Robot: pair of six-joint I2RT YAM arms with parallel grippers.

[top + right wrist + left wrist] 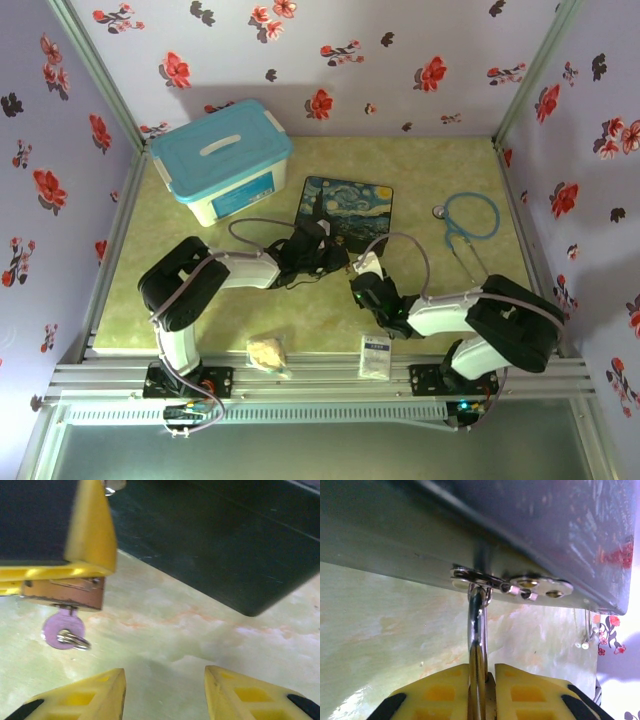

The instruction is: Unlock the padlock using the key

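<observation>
We saw left tool point(486, 675) clenched on small brass padlock point(62, 592), violet-headed metal key point(62, 630) seated beneath; right tool point(164, 672) released. Judged best: pinch key head squarely, twist gently.

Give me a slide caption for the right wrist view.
Key seated in the padlock, open right gripper facing it, dark tin behind.

On your table the lidded storage box point(222, 160) sits far left; the tin point(347, 205) lies right of it, mid-table; the stethoscope point(470, 220) lies further right, well apart. At the tin's near edge the padlock point(65, 592) is hooked by its shackle into the hasp point(520, 585), between the left gripper's point(482, 672) fingers; the key point(64, 630) sticks in its underside; the right gripper point(165, 680) sits just beside it. Near the front edge the packet point(376, 356) lies right of a crumpled lump point(266, 354).
</observation>
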